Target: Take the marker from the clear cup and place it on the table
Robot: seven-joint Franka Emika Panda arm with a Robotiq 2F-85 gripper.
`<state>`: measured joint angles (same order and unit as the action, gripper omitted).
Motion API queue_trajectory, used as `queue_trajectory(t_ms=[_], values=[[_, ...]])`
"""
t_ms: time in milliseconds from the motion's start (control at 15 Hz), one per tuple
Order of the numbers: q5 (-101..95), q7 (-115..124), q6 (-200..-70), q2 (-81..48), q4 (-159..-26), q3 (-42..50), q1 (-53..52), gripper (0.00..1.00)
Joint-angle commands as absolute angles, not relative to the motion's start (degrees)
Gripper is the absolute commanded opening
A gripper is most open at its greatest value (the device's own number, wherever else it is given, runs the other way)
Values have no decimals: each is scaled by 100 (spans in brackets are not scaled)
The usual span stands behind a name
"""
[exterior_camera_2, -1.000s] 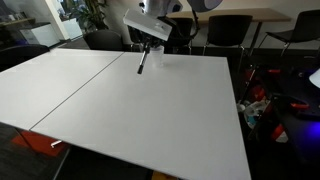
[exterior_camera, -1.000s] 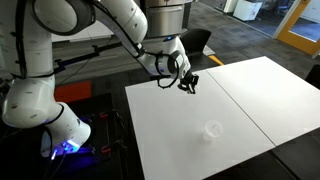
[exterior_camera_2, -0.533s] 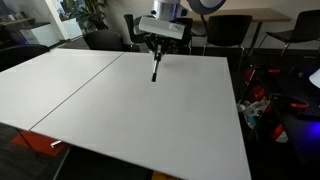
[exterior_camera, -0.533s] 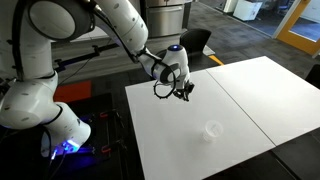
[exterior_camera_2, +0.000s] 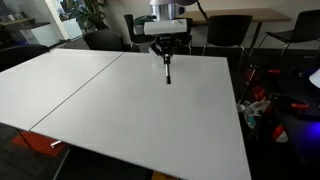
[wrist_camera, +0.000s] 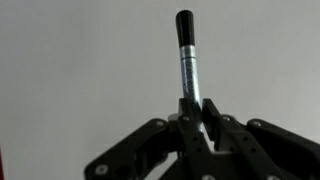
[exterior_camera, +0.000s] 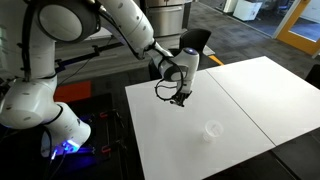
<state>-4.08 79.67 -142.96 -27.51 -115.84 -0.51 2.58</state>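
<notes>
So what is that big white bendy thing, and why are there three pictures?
It is a white robot arm with joints, a bit like your own arm. Two pictures come from cameras standing around the room. The third comes from a camera on the arm's wrist, looking out past its black jaws. The jaws are squeezing a thin silver and black marker pen, which hangs point-down over the big white flat table. A small see-through round cup stands on the table, away from the pen.
</notes>
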Motion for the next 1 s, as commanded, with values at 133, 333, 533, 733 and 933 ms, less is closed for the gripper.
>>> queue_trajectory(t_ms=[133, 333, 533, 733, 933], values=[[-352, 7784, -13147, -3604, -10372, 400, -297, 4], [-436, 7810, -12766, -3948, -9926, 519, -482, 51], [-514, 7895, -12542, -4127, -9658, 639, -646, 73], [-889, 8145, -12784, -3975, -9886, 887, -959, 96], [-1491, 8556, -13144, -3729, -10254, 1158, -1313, 100]])
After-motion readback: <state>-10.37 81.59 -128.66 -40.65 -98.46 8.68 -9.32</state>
